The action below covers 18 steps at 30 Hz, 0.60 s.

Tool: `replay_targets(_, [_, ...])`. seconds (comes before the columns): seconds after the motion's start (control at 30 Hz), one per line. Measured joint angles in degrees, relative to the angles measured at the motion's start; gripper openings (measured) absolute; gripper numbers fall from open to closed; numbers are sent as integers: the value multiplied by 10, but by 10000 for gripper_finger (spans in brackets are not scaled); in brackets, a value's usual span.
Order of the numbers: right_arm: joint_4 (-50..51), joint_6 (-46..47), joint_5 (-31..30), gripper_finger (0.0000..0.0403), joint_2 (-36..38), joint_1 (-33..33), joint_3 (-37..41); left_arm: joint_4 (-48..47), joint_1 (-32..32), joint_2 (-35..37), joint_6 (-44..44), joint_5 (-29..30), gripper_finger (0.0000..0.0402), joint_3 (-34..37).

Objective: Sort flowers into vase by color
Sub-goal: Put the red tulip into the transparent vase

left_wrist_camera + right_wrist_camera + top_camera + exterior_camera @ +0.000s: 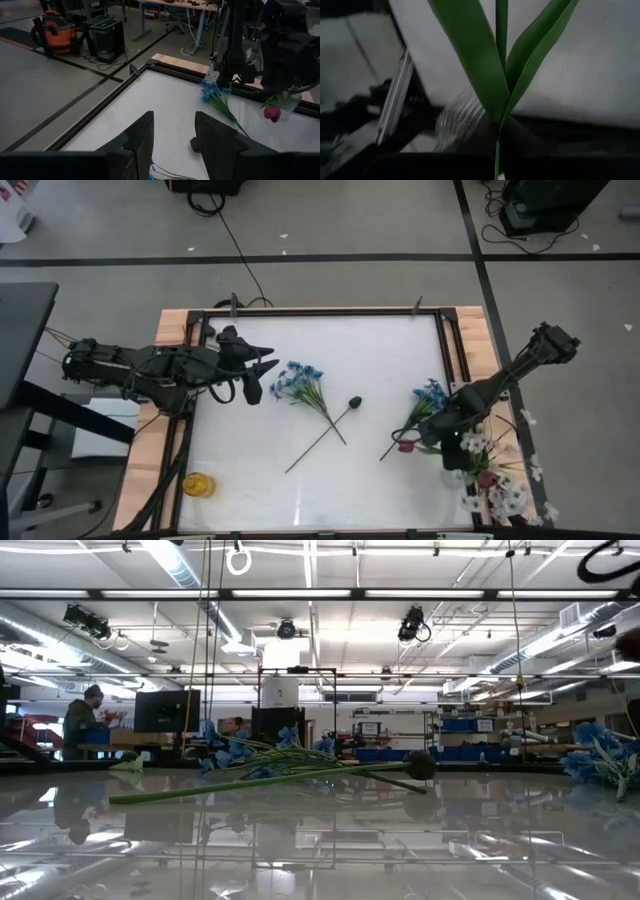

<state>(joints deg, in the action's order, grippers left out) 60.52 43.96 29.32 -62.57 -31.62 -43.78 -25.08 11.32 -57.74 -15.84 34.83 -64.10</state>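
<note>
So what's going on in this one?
A two-arm robot is sorting artificial flowers. The right pincer is shut on a red tulip, holding it by the clear vase of white and red flowers at the table's right edge. The left pincer hovers open near a blue bunch crossed with a dark bud mid-table.

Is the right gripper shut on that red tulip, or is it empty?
Shut on it. The right gripper holds the red tulip off the table, and green leaves fill the right wrist view.
</note>
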Motion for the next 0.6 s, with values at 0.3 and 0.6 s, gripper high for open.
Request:
replay_targets(0.3, [-35,-4,-141,12,26,39,-105,0,0,0,0,0,149,0])
replay_targets(0.6, [8,-4,-304,12,113,40,-249,0,0,0,0,0,149,0])
